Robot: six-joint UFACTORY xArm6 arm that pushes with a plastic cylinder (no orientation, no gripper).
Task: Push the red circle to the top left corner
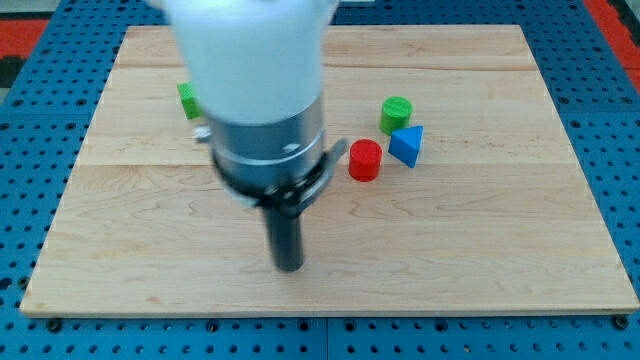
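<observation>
My tip: low on wooden board, below-left of red circle, apart. No jaws: plain rod. Blue triangle just right of red circle; green circle above; green block partly hidden behind arm.

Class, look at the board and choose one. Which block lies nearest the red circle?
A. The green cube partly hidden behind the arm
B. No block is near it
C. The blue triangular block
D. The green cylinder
C: the blue triangular block sits just to the view's right of the red circle, closer than the green cylinder above it, while the green cube lies far to the view's left.
</observation>
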